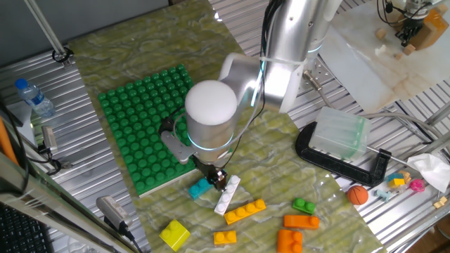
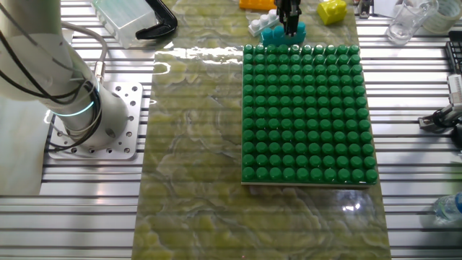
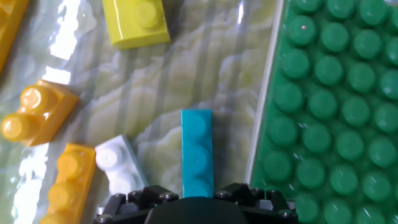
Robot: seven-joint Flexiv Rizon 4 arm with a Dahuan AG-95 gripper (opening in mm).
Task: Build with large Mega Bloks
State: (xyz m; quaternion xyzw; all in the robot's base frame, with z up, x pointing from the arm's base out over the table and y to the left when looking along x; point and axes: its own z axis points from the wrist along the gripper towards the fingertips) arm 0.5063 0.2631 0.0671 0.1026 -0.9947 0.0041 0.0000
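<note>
A teal four-stud Mega Blok [image 3: 196, 149] lies on the mat beside the edge of the green studded baseplate [image 3: 336, 93]. My gripper [image 3: 196, 198] is low over the brick's near end, with one jaw mount on each side; the fingertips are hidden. From the side, the gripper [image 1: 216, 179] stands at the teal brick [image 1: 199, 188], next to a white brick [image 1: 228, 195]. In the other fixed view the gripper [image 2: 290, 22] reaches down onto the teal brick [image 2: 284, 33] at the baseplate's [image 2: 307, 115] far edge.
Loose bricks lie around: yellow [image 1: 174, 233], yellow-orange [image 1: 245, 211], orange [image 1: 301, 222] and green [image 1: 304, 206]. An orange ball [image 1: 358, 194], a clear box [image 1: 339, 133] in a black clamp [image 1: 344, 165] and a water bottle [image 1: 34, 97] sit off the mat.
</note>
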